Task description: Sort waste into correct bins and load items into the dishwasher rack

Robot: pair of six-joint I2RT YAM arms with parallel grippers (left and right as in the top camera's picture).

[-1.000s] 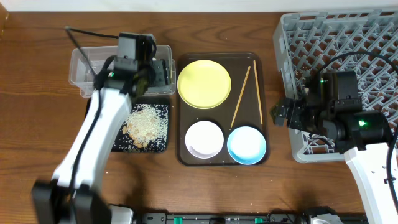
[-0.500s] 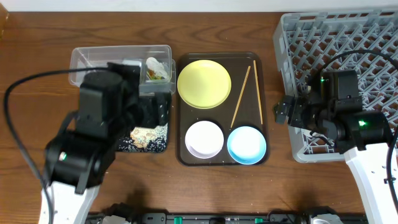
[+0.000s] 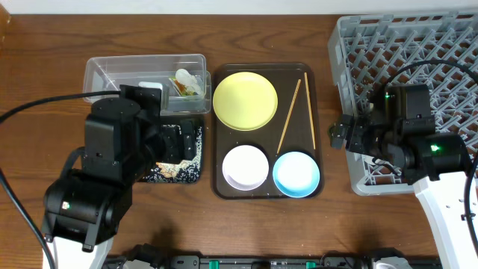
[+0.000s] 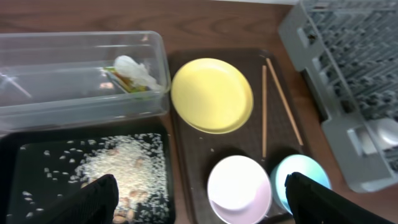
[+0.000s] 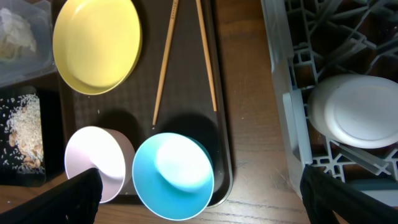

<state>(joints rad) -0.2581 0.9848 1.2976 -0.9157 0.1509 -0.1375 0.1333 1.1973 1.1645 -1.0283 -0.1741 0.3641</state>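
The left gripper (image 4: 199,194) has drawn back from the tub (image 4: 37,106) toward the near desk edge, jaws wide apart and empty. The wrapper (image 4: 134,68) and packet (image 4: 118,78) lie in the tub and the rice (image 4: 121,171) in the black tray (image 4: 25,168), so sorting looks done. The plate (image 3: 245,100), white bowl (image 3: 246,167), blue bowl (image 3: 296,173) and chopsticks (image 3: 289,116) sit on the brown tray (image 3: 263,138), none in the rack (image 3: 418,45). The right gripper (image 5: 202,186) hangs wide open and empty. Overhead, the left arm hides most of the black tray.
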